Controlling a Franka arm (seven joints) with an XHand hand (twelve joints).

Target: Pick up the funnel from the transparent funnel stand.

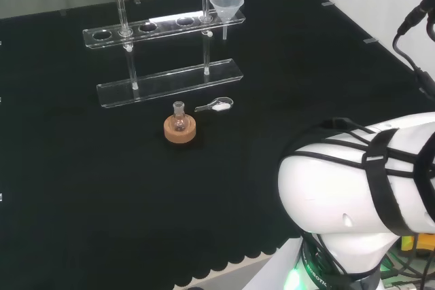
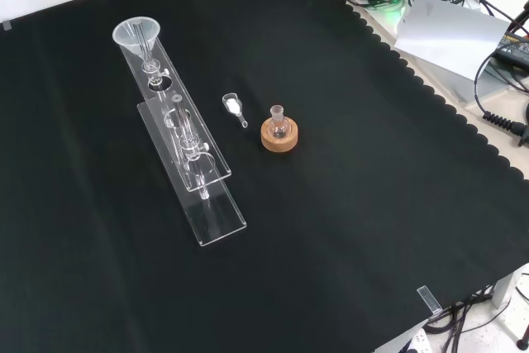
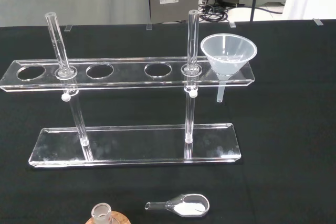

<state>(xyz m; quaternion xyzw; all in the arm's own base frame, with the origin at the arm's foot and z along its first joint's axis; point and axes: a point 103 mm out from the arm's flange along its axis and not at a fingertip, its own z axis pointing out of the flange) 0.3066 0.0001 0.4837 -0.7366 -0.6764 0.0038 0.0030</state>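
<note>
A clear plastic funnel (image 1: 226,5) sits upright in the end hole of the transparent funnel stand (image 1: 170,83). It is at the stand's right end in the head view. The front view has the funnel (image 2: 136,33) at the far end of the stand (image 2: 216,214), near the cloth's top left. Seen from the wrist, the funnel (image 3: 228,53) rests with its stem hanging through the upper shelf, beside a clear post of the stand (image 3: 131,145). The shelf's other holes hold nothing.
A small round flask on a cork ring (image 1: 179,128) (image 2: 279,132) stands in front of the stand. A clear scoop with white powder (image 1: 216,106) (image 2: 234,107) (image 3: 184,204) lies beside it. The arm's white link (image 1: 353,188) stands at the head view's lower right.
</note>
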